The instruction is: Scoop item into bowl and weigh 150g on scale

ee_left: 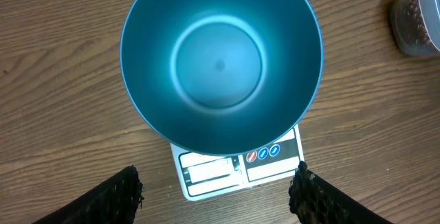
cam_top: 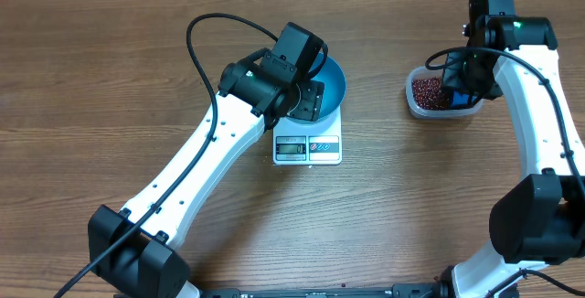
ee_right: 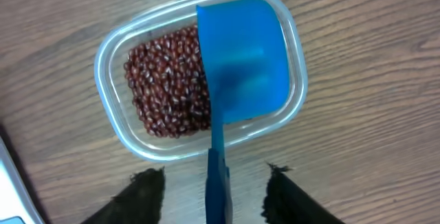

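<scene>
Hiding most of bowl (cam_top: 335, 82) overhead: L arm (cam_top: 208, 144); scale (cam_top: 308, 148) readout 0.

Bowl (ee_left: 220, 66): bright blue, smooth, unpatterned. Scale (ee_left: 237, 174): white, with a pale grey display panel and small red and blue round buttons. Beans (ee_right: 165, 80): glossy dark red-brown. Tub (ee_right: 110, 114): clear, colourless. Scoop (ee_right: 244, 59): bright blue. Table (cam_top: 110, 79): mid-brown with streaked wood grain. Arms (cam_top: 206, 147): white with black joints.

The left arm (cam_top: 206, 152) reaches forward and inward, the left gripper (ee_left: 216, 179) pointing down, jaws spread wide. The right arm (cam_top: 539, 88) stands folded, right gripper (ee_right: 213, 183) pointing down, jaws partly apart
</scene>
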